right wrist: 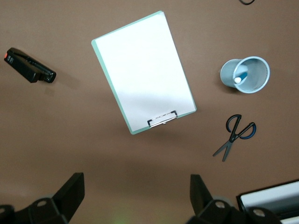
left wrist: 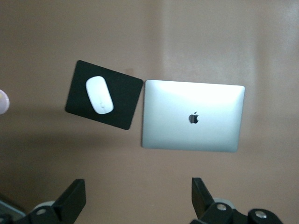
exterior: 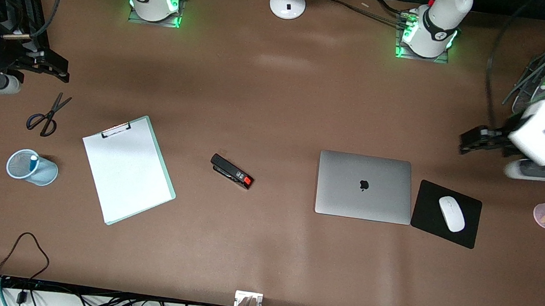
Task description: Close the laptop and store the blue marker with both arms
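The laptop [exterior: 365, 186] is seen shut, lower-middle in the front view, just below the left gripper [exterior: 464, 143], which is spread and empty. The marker [exterior: 34, 161] is stood upright in the cup [exterior: 46, 176], lower in the frame than the right gripper [exterior: 56, 72], likewise spread and empty.

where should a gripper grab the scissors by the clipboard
Grip the scissors at the pivot, where the slightly open blades cross, coming straight down. They lie flat on the table, blades slightly open in a narrow V, while the handle loops are wide. This is a judgement.
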`<state>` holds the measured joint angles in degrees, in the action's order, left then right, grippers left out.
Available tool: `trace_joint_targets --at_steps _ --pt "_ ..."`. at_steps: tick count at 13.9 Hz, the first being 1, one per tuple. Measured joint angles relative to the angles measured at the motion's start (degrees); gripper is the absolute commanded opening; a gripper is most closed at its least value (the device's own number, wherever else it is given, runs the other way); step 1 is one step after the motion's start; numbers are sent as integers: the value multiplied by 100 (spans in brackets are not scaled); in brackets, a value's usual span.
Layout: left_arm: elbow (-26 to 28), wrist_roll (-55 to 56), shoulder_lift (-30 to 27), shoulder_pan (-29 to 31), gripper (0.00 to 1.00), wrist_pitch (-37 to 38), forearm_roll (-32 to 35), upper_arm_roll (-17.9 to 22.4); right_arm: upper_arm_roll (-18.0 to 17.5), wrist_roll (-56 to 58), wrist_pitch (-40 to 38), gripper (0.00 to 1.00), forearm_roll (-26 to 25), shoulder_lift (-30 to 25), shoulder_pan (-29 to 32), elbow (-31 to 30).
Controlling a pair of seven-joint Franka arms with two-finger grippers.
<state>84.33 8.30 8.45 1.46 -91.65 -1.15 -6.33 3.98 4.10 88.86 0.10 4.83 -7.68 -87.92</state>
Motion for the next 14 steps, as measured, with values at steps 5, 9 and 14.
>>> trace_joint_targets --at_steps 5,9,14 --pt "530 -978 -647 29 100 181 -74 634 61 3 324 100 -8 -653 171 -563" --pt "958 -1328 -1033 29 100 419 -75 780 62 -2 386 100 -2 -587 187 -526" --pt "960 -1311 -1044 -107 100 415 -63 763 77 -20 408 100 20 -604 240 -524"
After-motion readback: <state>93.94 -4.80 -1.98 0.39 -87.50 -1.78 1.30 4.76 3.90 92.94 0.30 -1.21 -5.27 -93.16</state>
